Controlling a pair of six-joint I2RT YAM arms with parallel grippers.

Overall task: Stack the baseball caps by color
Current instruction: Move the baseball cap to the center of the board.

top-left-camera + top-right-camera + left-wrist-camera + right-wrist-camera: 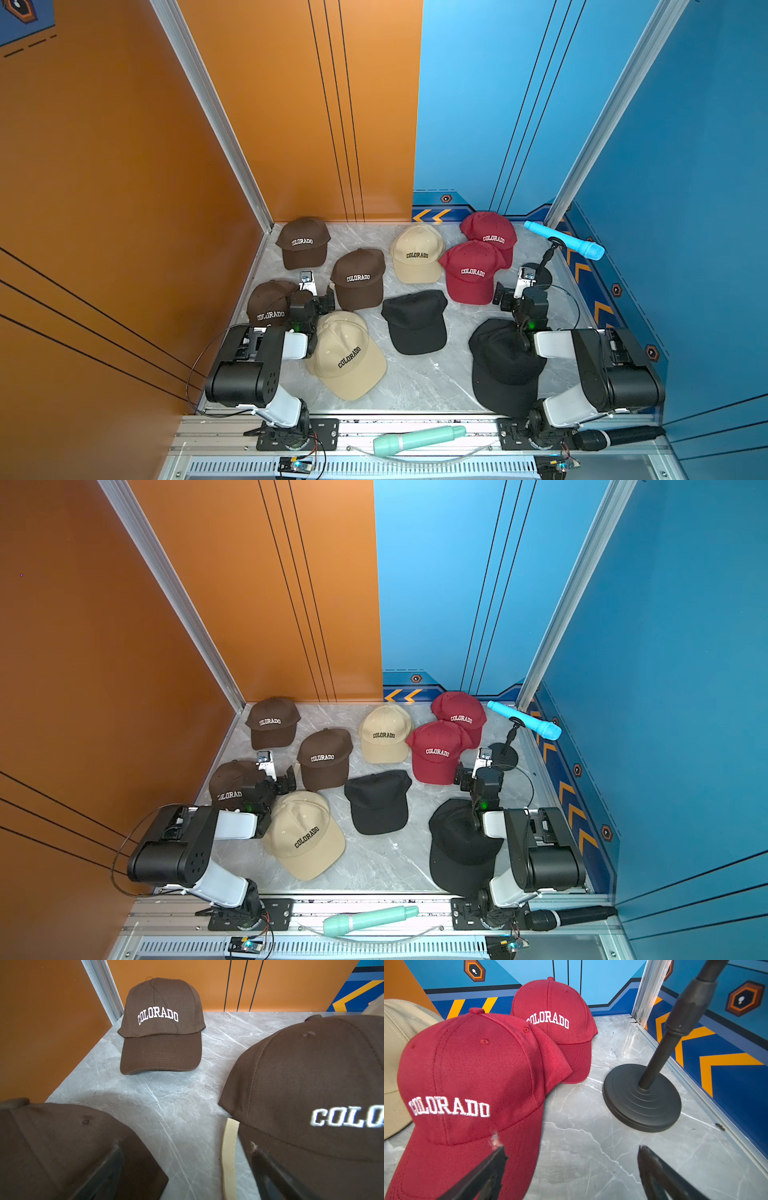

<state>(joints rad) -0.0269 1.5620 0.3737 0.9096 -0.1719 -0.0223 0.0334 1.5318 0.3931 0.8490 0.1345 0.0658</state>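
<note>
I stage each empty, wide-open gripper by its nearest color: left gripper (186, 1147), brown caps (358, 278), 10 o'clock; right gripper (572, 1148), red caps (471, 272), 2 o'clock.

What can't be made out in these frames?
Nearest brown cap: left arm hides one side in both top views; frame edge cuts it in the left wrist view.
Large black cap: right arm covers part of its crown in both top views.
Far red cap: nearer red cap overlaps its brim, right wrist view.
</note>
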